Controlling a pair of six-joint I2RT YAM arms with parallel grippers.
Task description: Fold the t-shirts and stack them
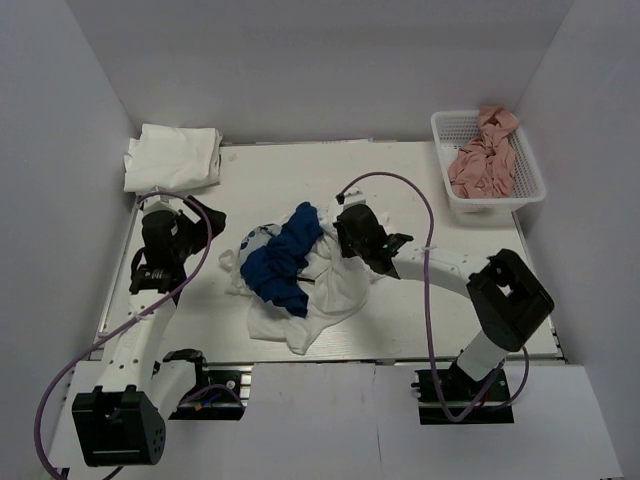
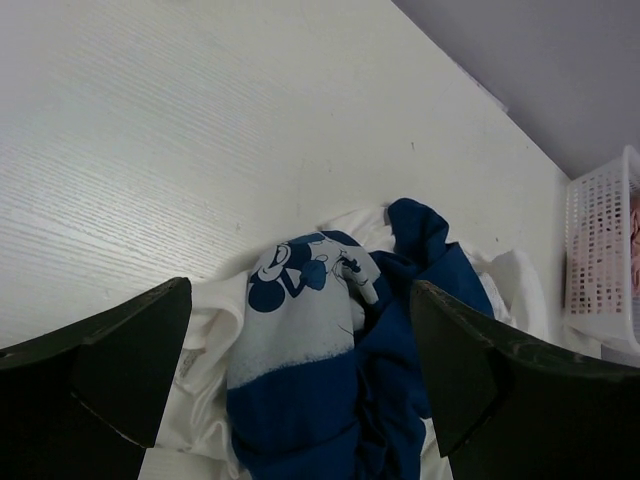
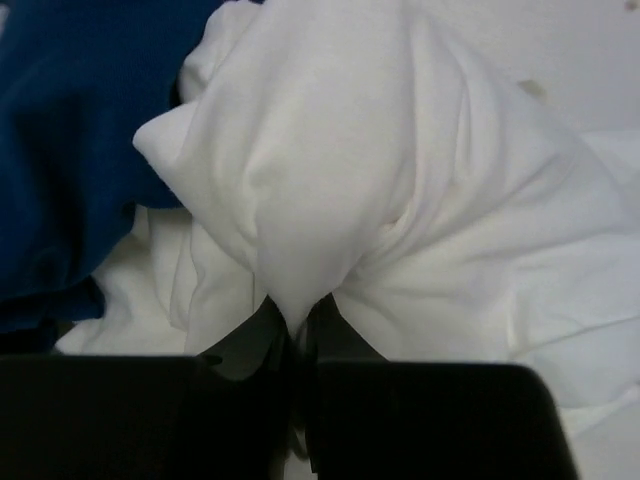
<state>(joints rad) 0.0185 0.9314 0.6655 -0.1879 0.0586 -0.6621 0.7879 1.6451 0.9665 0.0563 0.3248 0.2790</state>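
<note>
The right gripper [image 3: 300,322] is pressed together on a pinched ridge of the white t-shirt [image 3: 380,180], the cloth bunching up into a peak just above its fingertips. That shirt lies crumpled in a heap at the middle of the table [image 1: 400,170], tangled with a blue shirt [image 1: 285,262] that drapes over its left part. At the left edge of the heap a pale shirt panel with a blue cartoon print [image 2: 300,280] shows.

The left gripper [image 2: 300,300] hangs above that left edge with its jaws wide apart, holding nothing.

The fabric looks light, limp and loose. It will probably sag and trail from any single pinch, and the blue shirt may drag along with it, as the two overlap. A grip on a fold in the middle is likely to lift only a bundle. A hem, a shoulder seam or the collar would spread the shirt better, with the second arm taking the matching corner.

A folded white stack [image 1: 172,157] sits at the far left corner, well apart from the heap. A basket [image 1: 441,135] of pink cloth [image 1: 485,160] stands at the far right.
</note>
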